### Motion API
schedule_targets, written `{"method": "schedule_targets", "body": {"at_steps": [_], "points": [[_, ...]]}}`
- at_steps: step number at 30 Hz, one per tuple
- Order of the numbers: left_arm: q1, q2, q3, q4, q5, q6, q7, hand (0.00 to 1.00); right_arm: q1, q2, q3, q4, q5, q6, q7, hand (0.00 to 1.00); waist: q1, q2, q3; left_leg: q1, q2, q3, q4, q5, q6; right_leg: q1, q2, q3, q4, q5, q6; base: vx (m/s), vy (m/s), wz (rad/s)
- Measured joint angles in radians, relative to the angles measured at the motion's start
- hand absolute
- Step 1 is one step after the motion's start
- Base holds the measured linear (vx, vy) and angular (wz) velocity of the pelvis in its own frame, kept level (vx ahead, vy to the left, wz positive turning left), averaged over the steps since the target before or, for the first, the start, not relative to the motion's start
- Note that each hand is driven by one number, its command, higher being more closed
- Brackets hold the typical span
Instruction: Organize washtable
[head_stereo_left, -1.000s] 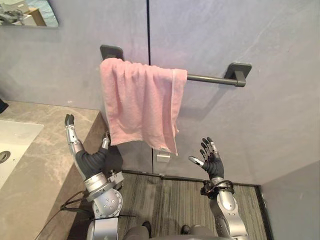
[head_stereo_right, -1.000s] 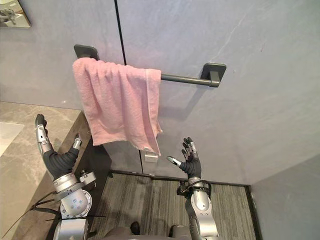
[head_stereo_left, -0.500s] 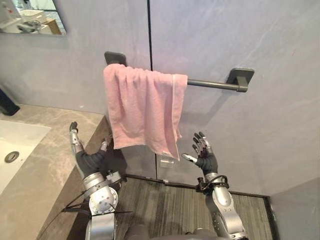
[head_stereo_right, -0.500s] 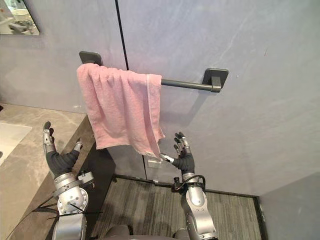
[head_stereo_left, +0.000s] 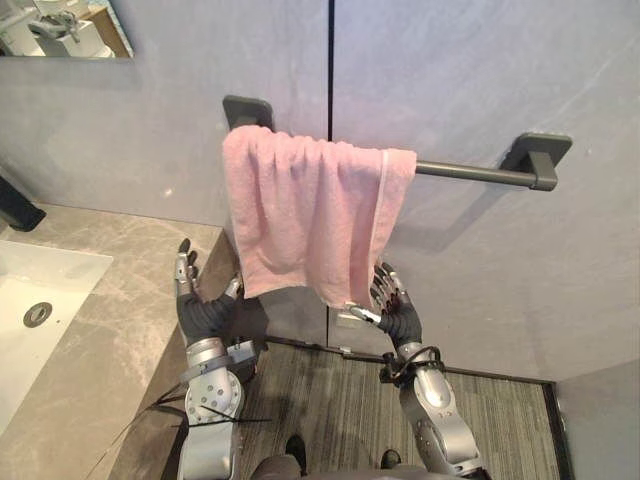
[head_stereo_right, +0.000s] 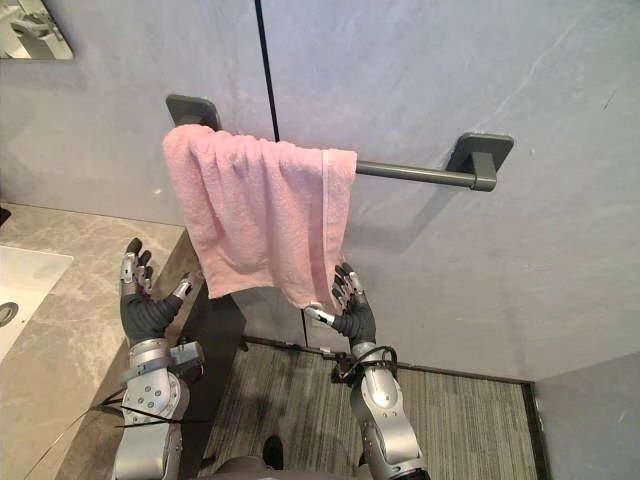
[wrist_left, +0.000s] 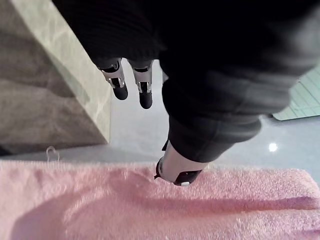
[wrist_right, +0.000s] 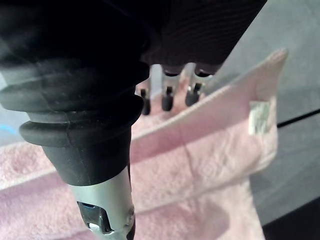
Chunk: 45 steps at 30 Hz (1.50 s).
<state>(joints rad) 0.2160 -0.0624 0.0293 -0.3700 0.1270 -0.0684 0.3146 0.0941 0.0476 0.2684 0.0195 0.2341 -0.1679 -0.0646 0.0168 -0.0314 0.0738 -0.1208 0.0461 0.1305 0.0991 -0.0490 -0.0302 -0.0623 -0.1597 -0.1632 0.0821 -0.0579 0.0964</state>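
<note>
**Me:** My right hand (head_stereo_left: 396, 312) has come in from the right of the pink terry towel (head_stereo_left: 310, 215) to its lower right corner. My left hand (head_stereo_left: 197, 302) has drawn nearer the lower left edge.

**Partner:** Gripping yet?

**Me:** No. Both hands have straight, spread fingers with the thumbs held out. My right fingertips (wrist_right: 166, 103) are at the hem with nothing pinched, and I cannot tell whether they touch it.

**Partner:** Where's the towel?

**Me:** Draped in bunches over the left end of the dark metal wall rail (head_stereo_left: 470, 174), with its right corner hanging lower.

**Partner:** How do you do this well?

**Me:** I'd say pinch the hem between thumb and fingers on each side. Then ease the cloth sideways along the bare rail, evenly and gently, so it doesn't slip off.

**Partner:** And around you?

**Me:** A grey-brown stone counter (head_stereo_left: 100, 335) with a white sunken basin (head_stereo_left: 45, 280) is on my left. Grey wall panels (head_stereo_left: 480, 70) stand behind, with striped grey flooring (head_stereo_left: 340, 400) below.
</note>
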Motion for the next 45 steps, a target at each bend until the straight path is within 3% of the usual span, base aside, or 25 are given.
{"method": "schedule_targets", "body": {"at_steps": [10, 16, 17, 27, 45], "points": [[-0.338, 0.084, 0.009, 0.045, -0.174, 0.023, -0.051, 0.0, -0.215, 0.006, 0.028, -0.004, 0.079, 0.002, -0.002, 0.0, 0.001, 0.03, 0.068, -0.103, 0.018, 0.015, -0.021, 0.038, -0.011, -0.129, 0.019, 0.027, 0.01, 0.025, -0.011, -0.03, -0.019, -0.07], [-0.491, 0.104, 0.048, 0.097, -0.214, 0.023, 0.018, 0.0, -0.373, 0.007, 0.087, -0.007, 0.161, 0.002, -0.003, 0.0, 0.029, 0.045, 0.1, -0.148, 0.024, 0.013, -0.021, 0.053, -0.019, -0.186, 0.022, 0.027, 0.039, 0.024, -0.012, -0.02, -0.012, 0.01], [-0.494, 0.102, 0.048, 0.097, -0.213, 0.023, 0.023, 1.0, -0.389, 0.008, 0.092, -0.008, 0.161, 0.002, -0.003, 1.0, 0.029, 0.047, 0.105, -0.148, 0.023, 0.013, -0.021, 0.054, -0.019, -0.186, 0.021, 0.027, 0.04, 0.024, -0.012, 0.0, 0.0, 0.0], [-0.56, 0.104, 0.02, 0.097, -0.22, 0.02, 0.035, 1.0, -0.462, 0.014, 0.087, -0.084, 0.195, -0.019, -0.046, 1.0, 0.046, 0.05, 0.123, -0.147, 0.021, 0.019, -0.03, 0.066, -0.021, -0.205, 0.018, 0.03, 0.065, 0.024, -0.013, -0.03, 0.004, -0.02], [-0.54, 0.072, 0.019, 0.092, -0.191, -0.008, 0.033, 1.0, -0.325, -0.016, -0.031, -0.165, 0.108, -0.029, -0.01, 1.0, 0.006, 0.041, 0.139, -0.073, 0.019, 0.05, -0.06, 0.069, -0.017, -0.165, 0.02, 0.058, 0.069, 0.024, -0.012, 0.0, 0.004, -0.05]]}}
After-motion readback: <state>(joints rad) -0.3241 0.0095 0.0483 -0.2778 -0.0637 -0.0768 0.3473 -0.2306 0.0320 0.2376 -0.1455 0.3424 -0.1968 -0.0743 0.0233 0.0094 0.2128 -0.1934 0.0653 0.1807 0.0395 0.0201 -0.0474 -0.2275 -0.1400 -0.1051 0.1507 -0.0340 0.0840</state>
